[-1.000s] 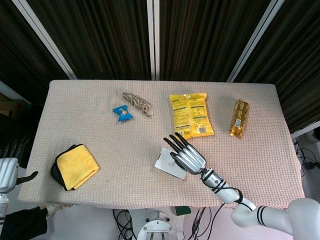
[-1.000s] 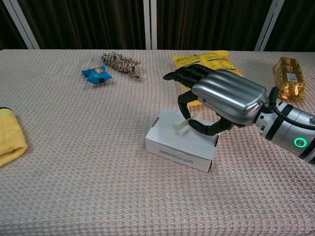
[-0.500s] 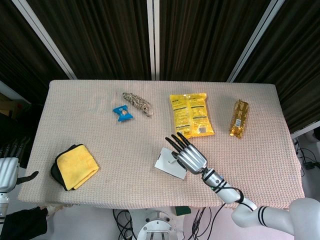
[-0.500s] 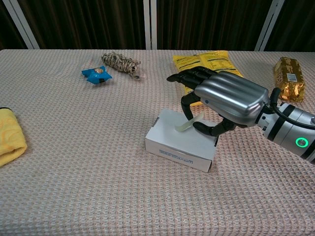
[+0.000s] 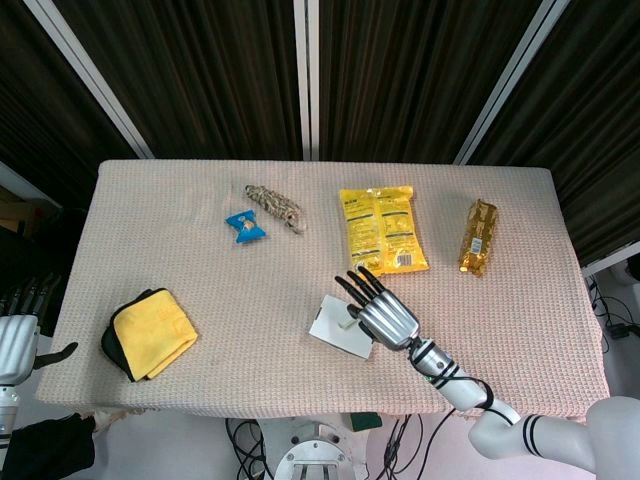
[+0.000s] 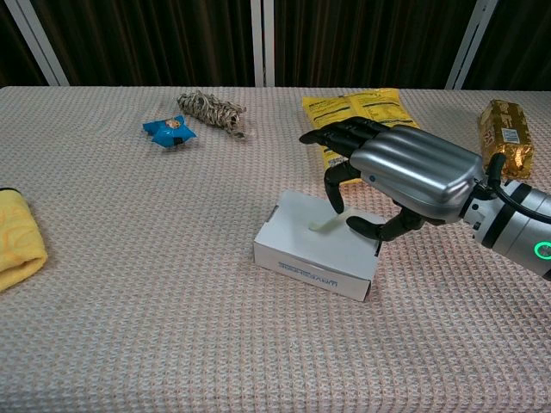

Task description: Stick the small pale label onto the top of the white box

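Label [image 6: 325, 226], small and pale, now lies low against the top of the white box [image 6: 317, 244], just beneath the right hand [image 6: 392, 179]; a second ago it stood up curled between the thumb and a finger, and half a second ago it was still lifted off the card. In the chest view the finger and thumb have parted and the strip sits between and below them, one end near the thumb tip; whether the thumb still touches it cannot be told. The right hand's fingers are spread apart and hold nothing that can be seen, the long ones reaching forward over the far edge of the box. Compared with the earlier frames the hand has drifted a little toward the robot's right, so more of the box top shows under it. In the head view the right hand [image 5: 382, 310] overlaps the far right corner of the white box [image 5: 335, 325], and the label is too small there to make out clearly. The box itself has not shifted. The left hand [image 5: 18, 330] stays at the table's left edge, far from the box, fingers apart and empty, as before.
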`<state>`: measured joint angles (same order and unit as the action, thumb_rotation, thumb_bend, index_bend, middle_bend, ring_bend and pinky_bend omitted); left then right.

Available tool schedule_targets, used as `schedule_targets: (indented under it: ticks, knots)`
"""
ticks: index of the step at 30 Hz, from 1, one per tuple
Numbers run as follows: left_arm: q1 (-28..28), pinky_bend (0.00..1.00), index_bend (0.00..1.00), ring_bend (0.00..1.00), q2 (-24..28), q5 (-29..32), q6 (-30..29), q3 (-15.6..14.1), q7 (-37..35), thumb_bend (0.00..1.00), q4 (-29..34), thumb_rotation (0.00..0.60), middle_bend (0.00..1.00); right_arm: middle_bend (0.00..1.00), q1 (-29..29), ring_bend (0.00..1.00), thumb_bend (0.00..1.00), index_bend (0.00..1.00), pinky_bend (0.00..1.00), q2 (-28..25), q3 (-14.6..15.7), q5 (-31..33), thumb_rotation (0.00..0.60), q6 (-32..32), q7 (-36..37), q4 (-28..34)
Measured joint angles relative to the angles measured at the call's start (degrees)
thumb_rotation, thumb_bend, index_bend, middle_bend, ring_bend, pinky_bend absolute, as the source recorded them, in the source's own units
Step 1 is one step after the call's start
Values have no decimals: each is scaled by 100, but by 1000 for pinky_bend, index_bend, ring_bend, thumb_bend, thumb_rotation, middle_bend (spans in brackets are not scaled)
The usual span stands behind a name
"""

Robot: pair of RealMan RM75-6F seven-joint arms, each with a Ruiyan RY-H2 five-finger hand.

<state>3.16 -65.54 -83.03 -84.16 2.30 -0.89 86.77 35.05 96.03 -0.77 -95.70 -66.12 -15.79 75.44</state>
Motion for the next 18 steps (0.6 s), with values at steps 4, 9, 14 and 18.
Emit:
schedule_targets:
  ticks: [4,9,14,18]
  knots:
    - [-4,96,76,31,1,-10,-11,-3,13,40,7,600,66,5,-32,0,347,521,0,-93,43,-38,600,-55,-2,122]
    - [6,97,76,31,-1,-19,-2,-5,33,40,21,600,66,5,-78,0,344,520,0,-226,95,-108,600,-152,17,311]
    - [14,97,76,31,-5,-29,5,-9,51,40,37,600,66,0,-73,0,450,477,0,-344,163,-172,590,-120,92,476]
    - [1,96,76,31,-2,-28,-12,-13,53,40,41,600,66,0,-50,0,806,459,0,-400,198,-143,330,-22,369,613]
